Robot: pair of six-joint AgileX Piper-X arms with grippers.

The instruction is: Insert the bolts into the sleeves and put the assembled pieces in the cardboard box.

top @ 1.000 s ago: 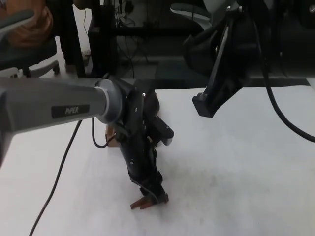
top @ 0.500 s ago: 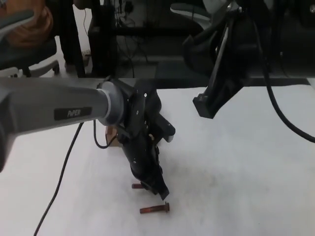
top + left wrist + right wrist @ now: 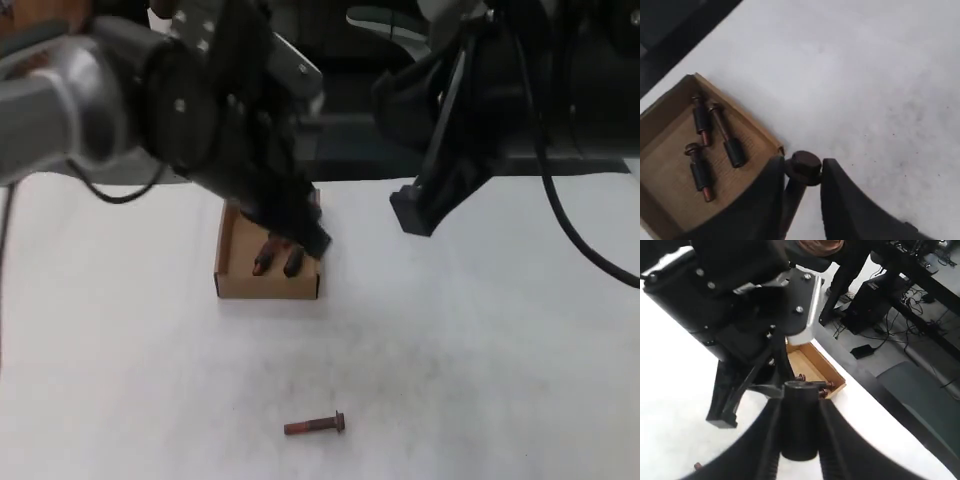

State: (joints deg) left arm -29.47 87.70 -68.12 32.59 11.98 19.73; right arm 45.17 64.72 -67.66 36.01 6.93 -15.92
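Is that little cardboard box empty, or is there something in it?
Not empty. The left wrist view shows three sleeved bolts lying flat on the floor of the cardboard box.

No lettering, label, number or sign legible anywhere.
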